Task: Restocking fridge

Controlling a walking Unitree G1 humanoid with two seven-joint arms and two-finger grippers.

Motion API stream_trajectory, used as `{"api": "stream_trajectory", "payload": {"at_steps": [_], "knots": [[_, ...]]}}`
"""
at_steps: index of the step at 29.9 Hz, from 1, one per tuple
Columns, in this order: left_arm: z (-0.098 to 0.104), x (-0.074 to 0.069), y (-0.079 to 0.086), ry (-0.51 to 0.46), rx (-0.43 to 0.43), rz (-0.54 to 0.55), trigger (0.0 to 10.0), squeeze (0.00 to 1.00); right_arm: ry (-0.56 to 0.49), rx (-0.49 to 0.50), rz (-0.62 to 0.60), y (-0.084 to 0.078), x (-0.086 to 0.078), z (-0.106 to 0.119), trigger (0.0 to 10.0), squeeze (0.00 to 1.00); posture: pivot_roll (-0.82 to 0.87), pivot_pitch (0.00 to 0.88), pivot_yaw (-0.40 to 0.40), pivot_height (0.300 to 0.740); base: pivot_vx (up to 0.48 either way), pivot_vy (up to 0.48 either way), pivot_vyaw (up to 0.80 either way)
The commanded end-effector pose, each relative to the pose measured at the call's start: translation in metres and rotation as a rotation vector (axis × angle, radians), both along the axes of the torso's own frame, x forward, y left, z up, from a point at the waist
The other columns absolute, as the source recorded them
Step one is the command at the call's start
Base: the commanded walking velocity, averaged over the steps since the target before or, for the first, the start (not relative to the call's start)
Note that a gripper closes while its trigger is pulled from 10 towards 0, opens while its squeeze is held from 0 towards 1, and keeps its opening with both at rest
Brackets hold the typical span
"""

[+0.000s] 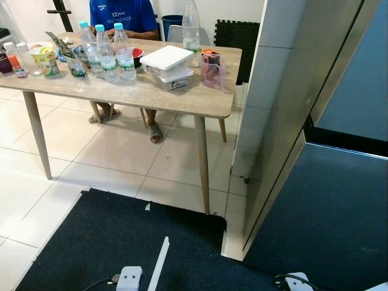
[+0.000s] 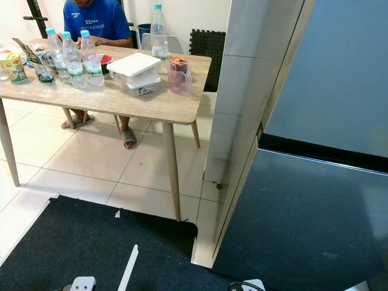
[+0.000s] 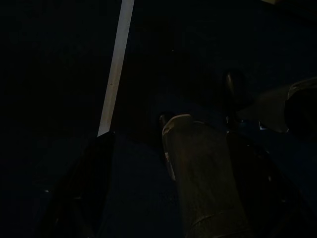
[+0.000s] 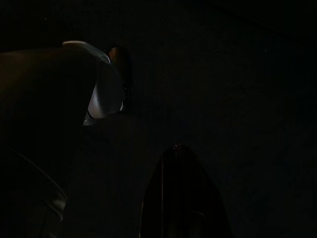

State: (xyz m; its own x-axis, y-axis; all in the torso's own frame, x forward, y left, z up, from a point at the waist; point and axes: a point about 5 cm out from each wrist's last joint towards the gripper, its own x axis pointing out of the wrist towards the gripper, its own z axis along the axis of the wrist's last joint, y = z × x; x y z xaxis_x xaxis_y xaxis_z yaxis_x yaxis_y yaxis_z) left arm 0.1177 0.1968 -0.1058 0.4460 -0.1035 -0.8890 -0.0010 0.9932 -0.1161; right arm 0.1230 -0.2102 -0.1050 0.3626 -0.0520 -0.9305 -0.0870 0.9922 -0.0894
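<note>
Ahead and to the left of both hanging arms, a wooden table (image 1: 200,100) on slim legs over pale tile. On its far-left end, small jars and a noodle cup (image 1: 46,60); next along, three water bottles (image 1: 108,53) with blue caps, close together. Behind these, a seated person (image 1: 123,15) in a blue shirt, sandalled feet under the table. Further right, a stack of white lidded containers (image 1: 168,65), a taller clear bottle (image 1: 191,25) behind it, then a pink-tinted pitcher (image 1: 211,68) near the table's right edge.

Below, nearest the arms, a black mat (image 1: 91,242) with a white strip (image 1: 159,267) lying on it. Left gripper (image 3: 148,198) low over that mat, very dark; cannot tell whether fingers apart or together. Right gripper (image 4: 181,198) likewise in shade, cannot tell.

To the right, standing between table and the right arm, a grey wall edge (image 1: 267,91), and beside it the fridge (image 2: 303,212) with dark glossy doors, closed.
</note>
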Motion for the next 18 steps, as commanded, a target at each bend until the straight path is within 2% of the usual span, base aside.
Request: {"api": "stream_trajectory", "payload": {"at_steps": [1, 8, 13, 18], "knots": [[-0.002, -0.006, -0.001, 0.028, 0.002, -0.011, 10.0, 0.0, 0.008, -0.004, -0.004, 0.0, -0.001, -0.001, 10.0, 0.0, -0.03, 0.012, -0.027, 0.74, 0.0, 0.0, 0.0], [-0.003, -0.011, 0.0, 0.045, 0.009, -0.012, 10.0, 0.0, -0.002, 0.012, -0.004, 0.003, 0.0, -0.001, 10.0, 0.0, -0.04, 0.011, -0.02, 0.74, 0.0, 0.0, 0.0], [-0.001, -0.01, 0.012, 0.048, 0.026, -0.008, 10.0, 0.0, 0.007, 0.023, -0.001, 0.007, -0.001, -0.001, 10.0, 0.0, -0.04, 0.013, -0.023, 0.74, 0.0, 0.0, 0.73], [-0.001, -0.01, 0.015, 0.045, 0.029, -0.002, 10.0, 0.0, 0.01, 0.026, 0.011, 0.009, -0.001, -0.002, 10.0, 0.0, -0.04, 0.017, -0.023, 0.74, 0.0, 0.0, 0.8]]}}
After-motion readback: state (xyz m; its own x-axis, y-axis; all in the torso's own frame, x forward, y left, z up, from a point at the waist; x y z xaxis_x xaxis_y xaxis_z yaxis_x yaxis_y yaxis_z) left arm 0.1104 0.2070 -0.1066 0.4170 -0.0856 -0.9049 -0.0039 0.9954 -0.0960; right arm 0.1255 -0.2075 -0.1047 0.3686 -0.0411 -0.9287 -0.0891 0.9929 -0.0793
